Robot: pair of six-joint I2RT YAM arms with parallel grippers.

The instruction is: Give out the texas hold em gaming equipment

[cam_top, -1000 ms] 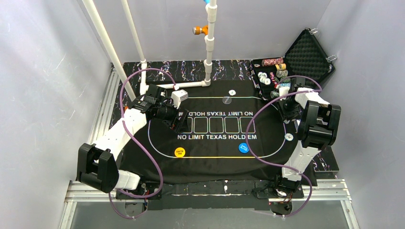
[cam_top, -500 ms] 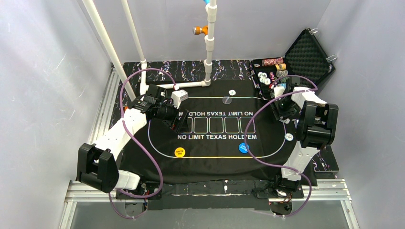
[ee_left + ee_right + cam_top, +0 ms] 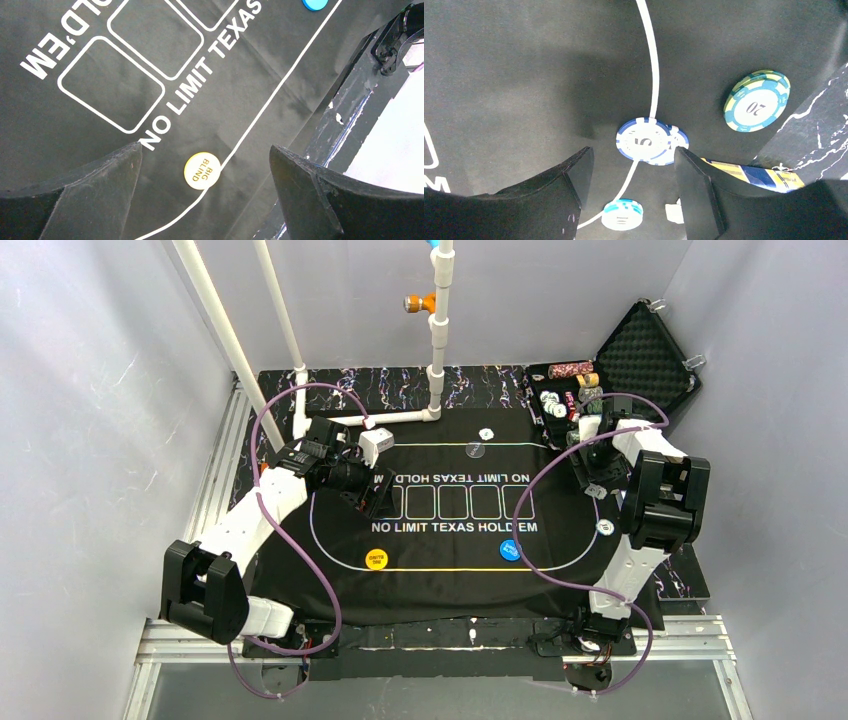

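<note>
Under the parted right end effector (image 3: 633,152), 2 round edge-striped chips (image 3: 644,141) overlap on the matte mat (image 3: 524,75).

White-shelled arms (image 3: 262,508) with black joint blocks (image 3: 205,592); looping purple cables (image 3: 320,570); matte black, wedge-shaped pincer fingers (image 3: 92,196)

A lab cell: grey walls (image 3: 100,390), aluminium rails (image 3: 215,475).
</note>
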